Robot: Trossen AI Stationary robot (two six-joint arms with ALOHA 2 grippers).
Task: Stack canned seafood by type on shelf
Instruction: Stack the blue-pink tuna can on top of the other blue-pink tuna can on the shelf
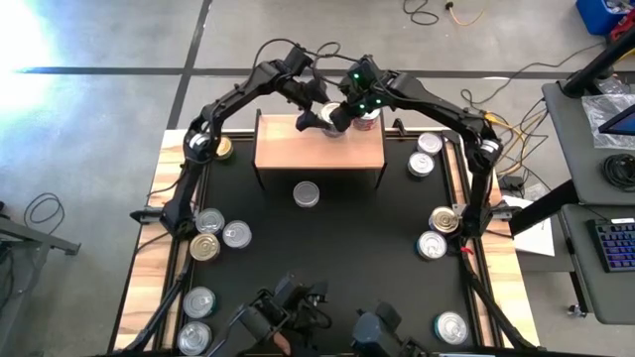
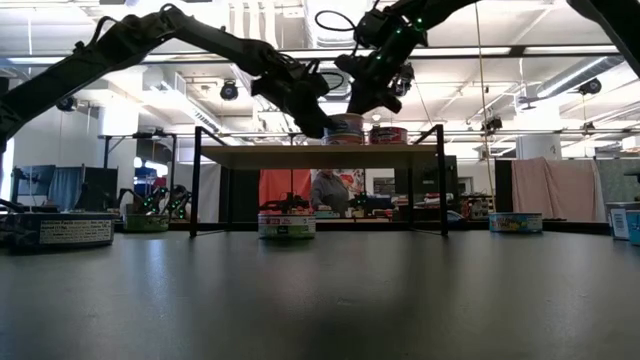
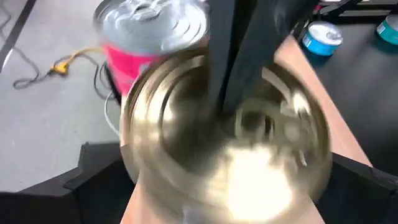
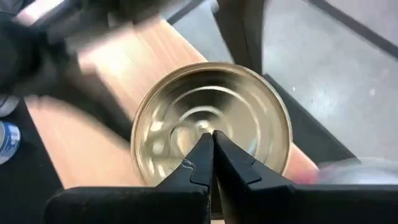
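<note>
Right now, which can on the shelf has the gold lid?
The gold-lidded can under both grippers on the shelf; the can beside it has a silver lid and a pink label.

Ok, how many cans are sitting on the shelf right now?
2. A gold-lidded can sits by the far edge of the shelf, and a silver-lidded can with a red label stands right beside it. Others may be hidden from above.

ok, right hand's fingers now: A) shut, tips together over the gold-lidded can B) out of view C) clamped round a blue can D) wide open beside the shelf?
A: the right wrist view shows the right hand with fingertips pressed together over the gold-lidded can on the shelf.
</note>
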